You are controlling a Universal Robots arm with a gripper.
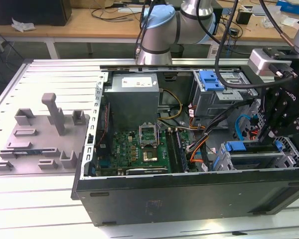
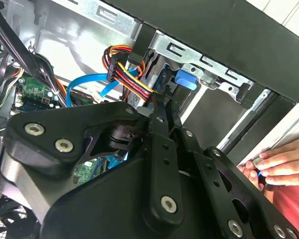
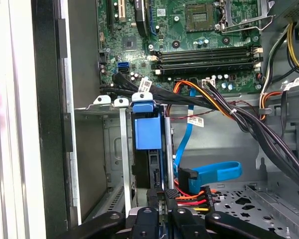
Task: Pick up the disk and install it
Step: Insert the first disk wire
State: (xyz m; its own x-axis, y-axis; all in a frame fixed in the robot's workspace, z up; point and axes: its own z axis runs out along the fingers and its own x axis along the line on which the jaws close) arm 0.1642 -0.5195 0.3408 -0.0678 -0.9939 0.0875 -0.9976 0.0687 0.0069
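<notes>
**Inspector:** State the position of the black two-fingered gripper (image 1: 269,130).

**Assistant:** In the exterior view it hangs at the right of the frame, inside the open black tower computer case (image 1: 189,191), over the silver metal drive cage (image 1: 254,160) in the case's lower right corner.

**Inspector:** And the disk?

**Assistant:** The flat silver-grey hard drive in its blue plastic carrier (image 3: 148,144) stands on edge in that cage, apparently seated between the slot rails. In the first wrist view it sits at centre frame, its blue end tab uppermost, with its long axis running from the gripper (image 3: 162,196) at the bottom edge up towards the green motherboard (image 3: 189,45).

**Inspector:** Direction from claw to disk?

**Assistant:** Straight ahead of the fingertips, in line with them. The fingers are drawn close together at the drive's near edge. Whether they pinch it, I cannot tell.

**Inspector:** Anything else nearby?

**Assistant:** A bundle of red, yellow and black power wires (image 3: 192,195) and a flat blue data cable (image 3: 214,173) lie just beside the fingertips. In the second wrist view, a person's hand (image 2: 279,167) rests at the case edge, right of frame.
</notes>
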